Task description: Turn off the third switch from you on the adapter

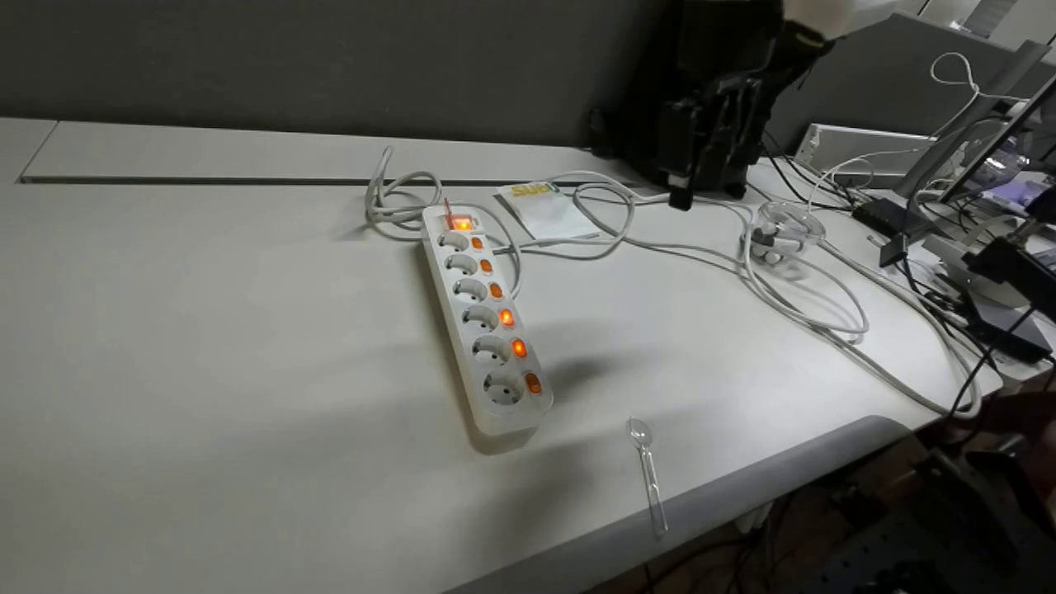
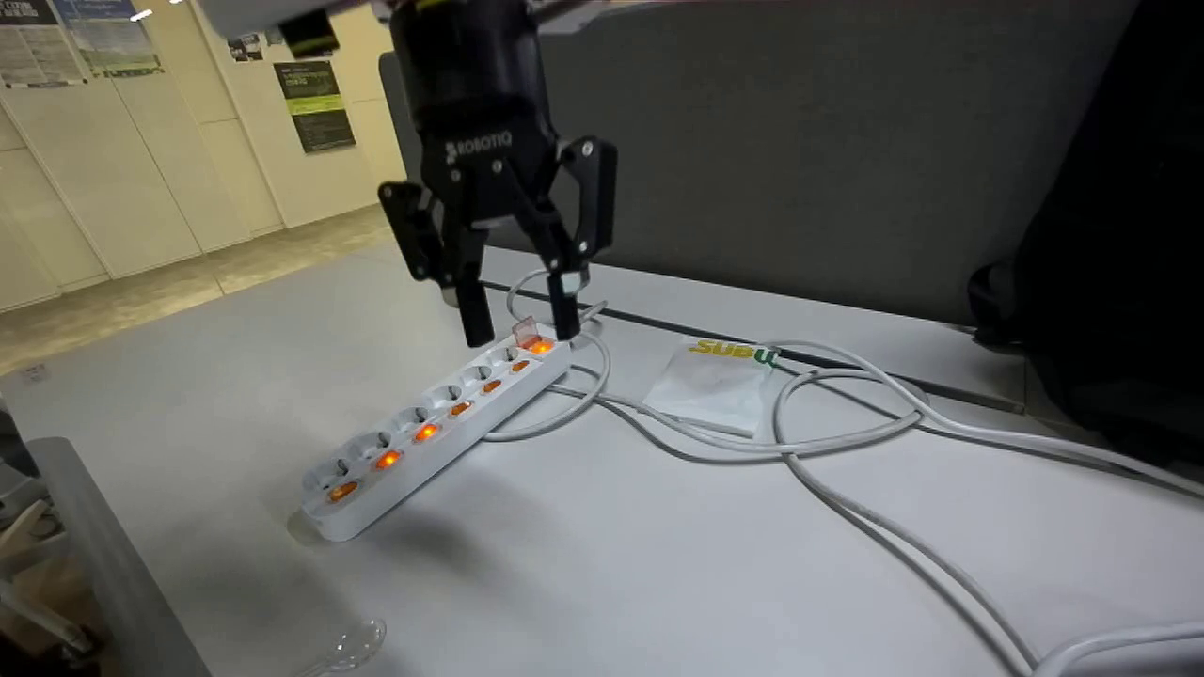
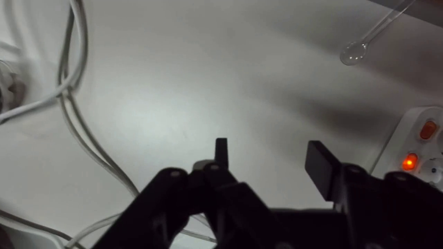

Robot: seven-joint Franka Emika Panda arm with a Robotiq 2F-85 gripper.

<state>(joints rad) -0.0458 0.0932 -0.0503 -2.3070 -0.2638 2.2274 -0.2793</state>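
Grey partition (image 1: 289,66): upright along the rear, confirmed in both exterior views.
White table (image 1: 206,330): flat top, finished with a grey edge band (image 1: 726,499).
White cables (image 3: 83,39): loose loops across the table, crossing one another in places.
White power strip (image 1: 488,322): lies on the table between the partition and the edge band, round sockets (image 1: 492,351) facing up in a single row; in the wrist view one end shows at right.
Robotiq gripper (image 2: 522,324): suspended above the table, pointing down, off to one side of the power strip and apart from it.
Jaws: partly open, a moderate gap between the fingers (image 3: 221,150) in the wrist view.
White packet (image 1: 551,216): yellow and green lettering; lies near the strip's partition end.
Plastic spoon (image 1: 649,473): clear; bowl near the strip's opposite end, handle reaching the edge band.
Raised flap (image 2: 526,331): reddish, see-through, upright beside the lit end switch (image 1: 463,223).
Rocker switches (image 1: 506,317): six, orange, beside the sockets; counted from the spoon end, second and third lit, first, fourth, fifth and sixth unlit.
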